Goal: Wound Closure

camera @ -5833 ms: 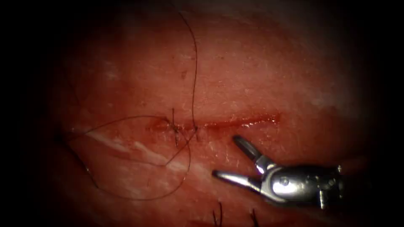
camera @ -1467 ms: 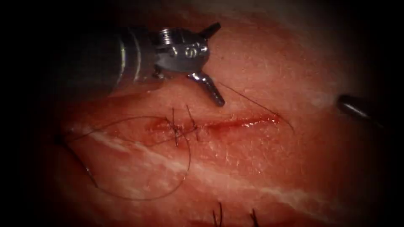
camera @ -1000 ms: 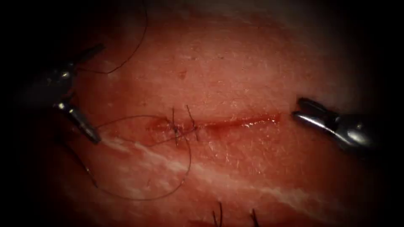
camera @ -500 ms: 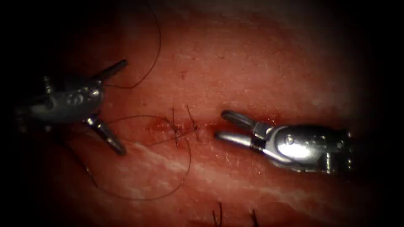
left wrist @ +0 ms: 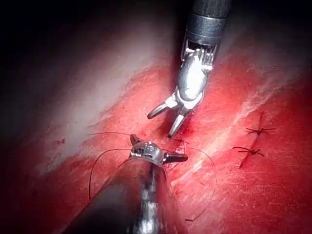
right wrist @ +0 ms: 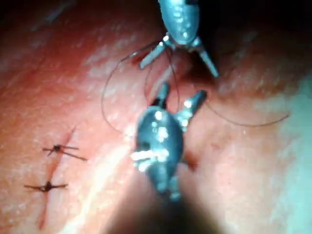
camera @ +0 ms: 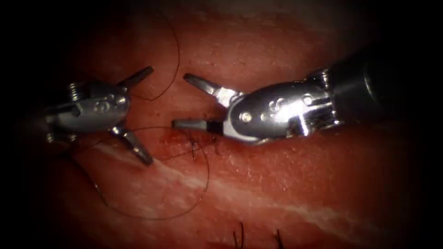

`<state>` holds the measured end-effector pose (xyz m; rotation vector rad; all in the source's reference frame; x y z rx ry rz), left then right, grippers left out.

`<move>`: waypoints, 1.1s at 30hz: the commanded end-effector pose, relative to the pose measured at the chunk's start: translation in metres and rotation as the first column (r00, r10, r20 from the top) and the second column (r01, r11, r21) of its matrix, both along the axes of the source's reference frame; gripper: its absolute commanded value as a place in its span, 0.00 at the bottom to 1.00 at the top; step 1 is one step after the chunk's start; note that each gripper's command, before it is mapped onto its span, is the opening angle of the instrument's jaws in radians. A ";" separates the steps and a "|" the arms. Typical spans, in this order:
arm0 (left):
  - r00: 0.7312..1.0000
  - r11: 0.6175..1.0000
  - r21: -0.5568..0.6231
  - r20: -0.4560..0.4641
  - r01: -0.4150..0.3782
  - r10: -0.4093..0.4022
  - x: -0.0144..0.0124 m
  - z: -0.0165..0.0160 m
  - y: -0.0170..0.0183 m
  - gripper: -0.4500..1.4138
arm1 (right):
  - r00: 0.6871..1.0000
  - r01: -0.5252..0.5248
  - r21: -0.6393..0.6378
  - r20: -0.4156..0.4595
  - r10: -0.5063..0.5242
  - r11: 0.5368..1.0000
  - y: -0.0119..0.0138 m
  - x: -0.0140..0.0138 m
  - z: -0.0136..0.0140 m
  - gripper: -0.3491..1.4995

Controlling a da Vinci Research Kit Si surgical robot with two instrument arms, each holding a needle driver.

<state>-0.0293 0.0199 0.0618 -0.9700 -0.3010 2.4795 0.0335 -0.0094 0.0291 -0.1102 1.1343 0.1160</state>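
Observation:
My left tool [camera: 147, 115] sits left of the stitched end of the cut [camera: 171, 137] with its jaws spread wide and nothing between them. A thread strand [camera: 177, 60] curves down past its upper jaw. My right tool [camera: 181, 100] lies over the cut, jaws open and empty, its lower jaw just above the knotted stitch [camera: 194, 144]. A long loop of thread [camera: 203, 184] runs from the stitch across the tissue [camera: 277, 184] below the cut. The left wrist view has the left tool [left wrist: 157, 148] facing the right tool [left wrist: 162, 124]. I see no needle.
Two tied stitches [left wrist: 261, 130] [left wrist: 248, 152] lie on the tissue away from the tools, also seen as stitches [right wrist: 58, 148] in the right wrist view. Short cut thread ends [camera: 240, 235] stick up near the endoscope view's lower edge. A pale fat streak [camera: 184, 177] crosses the tissue.
The right tool came in from the right, swung up over the cut and opened its jaws wider. The left tool shifted slightly right, jaws still spread.

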 end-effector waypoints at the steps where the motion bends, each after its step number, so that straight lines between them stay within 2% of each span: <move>1: 1.000 1.000 0.004 0.002 0.000 0.000 -0.0005 0.0005 -0.0002 0.88 | 1.000 0.014 0.005 0.012 -0.014 1.000 -0.0010 0.0014 0.0013 0.45; 3: 1.000 1.000 0.006 0.003 0.000 0.000 -0.0004 0.0003 -0.0001 0.88 | 0.999 0.026 0.003 0.027 -0.026 1.000 -0.0012 0.0018 0.0021 0.43; 5: 1.000 1.000 0.009 0.002 -0.002 0.002 -0.0003 0.0000 0.0000 0.88 | 0.999 0.032 0.002 0.037 -0.032 0.999 -0.0013 0.0020 0.0031 0.36; 6: 1.000 1.000 0.010 0.000 -0.001 0.001 -0.0003 -0.0002 0.0001 0.88 | 0.999 0.032 0.000 0.041 -0.032 0.999 -0.0013 0.0022 0.0037 0.29; 8: 1.000 1.000 0.009 0.001 0.002 -0.002 -0.0005 -0.0004 0.0001 0.87 | 0.999 0.033 -0.006 0.043 -0.033 0.999 -0.0012 0.0024 0.0040 0.24; 11: 1.000 1.000 0.007 0.002 0.005 -0.005 -0.0006 -0.0003 0.0001 0.87 | 0.999 0.030 -0.003 0.044 -0.029 1.000 -0.0008 0.0027 0.0039 0.00; 15: 1.000 1.000 0.011 0.002 0.009 -0.009 -0.0005 -0.0004 0.0001 0.87 | 0.999 0.022 0.001 0.047 -0.022 1.000 -0.0001 0.0036 0.0039 0.00; 26: 1.000 1.000 0.012 0.002 0.009 -0.009 -0.0005 -0.0006 -0.0001 0.87 | 0.998 0.020 -0.002 0.052 -0.020 1.000 0.0002 0.0032 0.0049 0.00; 27: 1.000 1.000 0.012 0.002 0.009 -0.009 -0.0006 -0.0007 -0.0001 0.87 | 0.998 0.022 -0.003 0.051 -0.021 1.000 0.0002 0.0031 0.0049 0.01; 28: 1.000 1.000 0.012 0.002 0.009 -0.009 -0.0006 -0.0009 -0.0003 0.87 | 0.998 0.022 -0.003 0.053 -0.021 1.000 0.0001 0.0028 0.0049 0.09; 30: 1.000 1.000 0.014 0.016 -0.003 0.003 -0.0001 -0.0012 -0.0012 0.85 | 0.998 0.028 -0.010 0.059 -0.027 1.000 -0.0002 0.0013 0.0046 0.18; 32: 0.999 1.000 0.018 0.037 -0.021 0.020 0.0006 -0.0011 -0.0022 0.85 | 0.998 0.032 -0.011 0.062 -0.031 0.999 -0.0004 -0.0002 0.0043 0.19; 33: 0.998 0.998 0.033 0.026 -0.055 0.054 0.0014 -0.0011 -0.0034 0.84 | 0.997 0.029 -0.013 0.075 -0.028 1.000 -0.0006 -0.0017 0.0039 0.19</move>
